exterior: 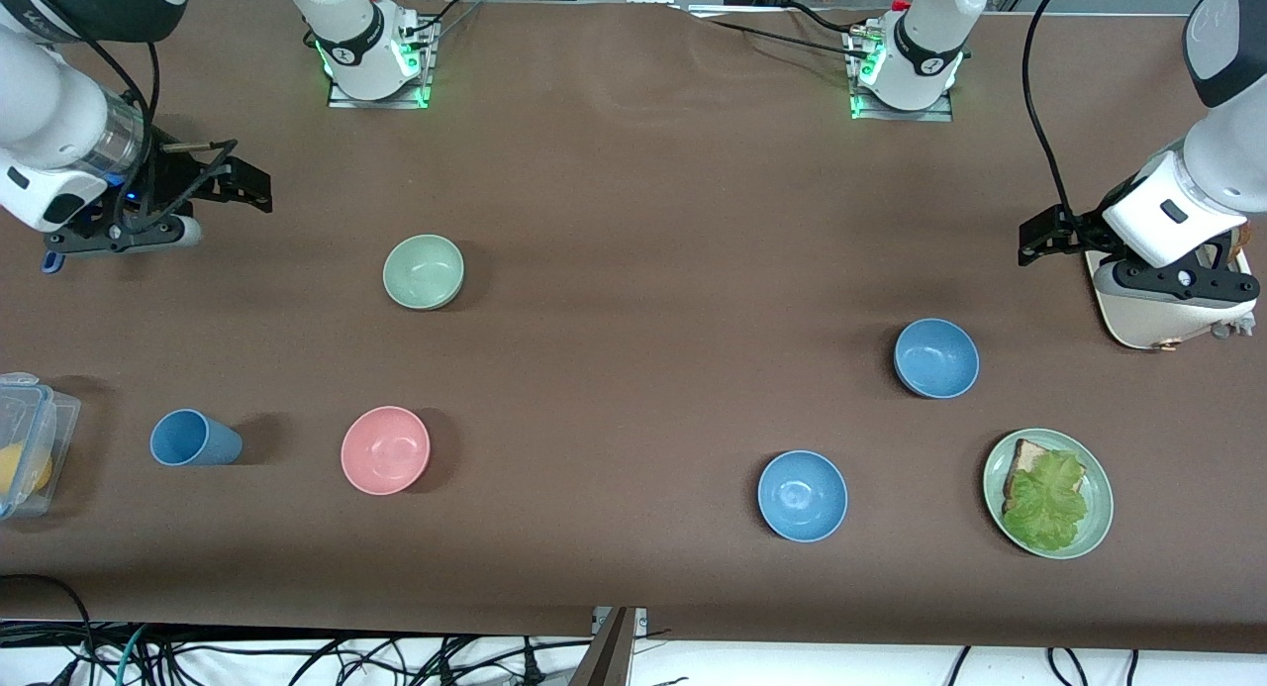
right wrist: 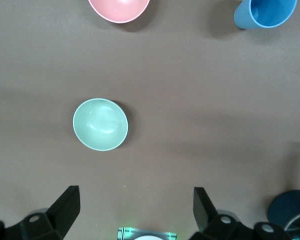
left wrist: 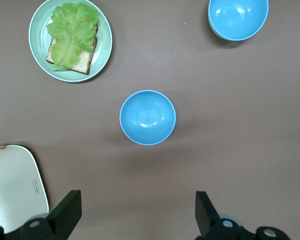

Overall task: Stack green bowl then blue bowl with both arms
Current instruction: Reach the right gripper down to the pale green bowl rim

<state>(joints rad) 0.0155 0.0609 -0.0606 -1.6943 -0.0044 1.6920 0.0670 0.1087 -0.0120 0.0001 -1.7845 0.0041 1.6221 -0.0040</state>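
The green bowl (exterior: 424, 271) sits empty on the brown table toward the right arm's end; it also shows in the right wrist view (right wrist: 100, 124). The blue bowl (exterior: 936, 357), a dull steel blue, sits empty toward the left arm's end and lies mid-frame in the left wrist view (left wrist: 147, 117). My right gripper (exterior: 243, 176) (right wrist: 135, 191) is open and empty, up over the table at its own end, apart from the green bowl. My left gripper (exterior: 1041, 239) (left wrist: 136, 196) is open and empty, up over the table's other end, apart from the blue bowl.
A brighter sky-blue bowl (exterior: 803, 495) and a green plate with bread and lettuce (exterior: 1048, 493) lie nearer the camera than the blue bowl. A white appliance (exterior: 1148, 315) stands under the left arm. A pink bowl (exterior: 385, 449), blue cup (exterior: 194, 438) and plastic container (exterior: 25, 456) lie nearer than the green bowl.
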